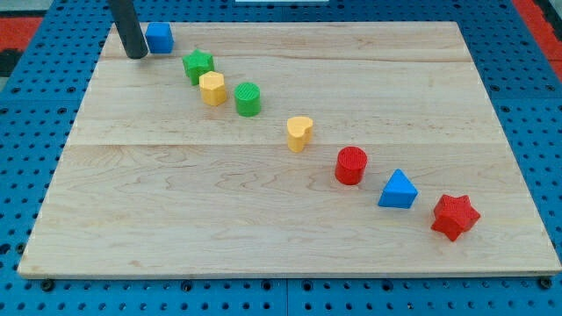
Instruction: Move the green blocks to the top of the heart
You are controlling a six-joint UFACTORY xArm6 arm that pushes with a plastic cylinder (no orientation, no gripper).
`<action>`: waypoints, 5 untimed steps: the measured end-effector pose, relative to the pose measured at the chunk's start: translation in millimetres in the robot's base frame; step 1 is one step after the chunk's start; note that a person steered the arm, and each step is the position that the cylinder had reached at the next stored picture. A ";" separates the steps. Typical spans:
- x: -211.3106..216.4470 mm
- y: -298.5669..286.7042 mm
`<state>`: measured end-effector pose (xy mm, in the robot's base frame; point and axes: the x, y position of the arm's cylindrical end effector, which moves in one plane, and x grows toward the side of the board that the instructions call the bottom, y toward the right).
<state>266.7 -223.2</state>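
My tip (136,54) rests on the board at the view's top left, just left of a blue cube (159,37) and apart from the green blocks. A green star (198,65) lies below and right of the cube. A green cylinder (248,98) stands further right. A yellow hexagon (212,88) sits between the two green blocks, close to both. The yellow heart (299,133) lies near the board's middle, right of and below the green cylinder.
A red cylinder (351,165), a blue triangle (399,190) and a red star (455,216) continue the diagonal line toward the view's bottom right. The wooden board (176,219) sits on a blue perforated table.
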 end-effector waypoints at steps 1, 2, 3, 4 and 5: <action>0.0 0.0; 2.9 0.0; 17.5 0.0; 46.8 44.4; 42.5 71.9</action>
<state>309.1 -151.4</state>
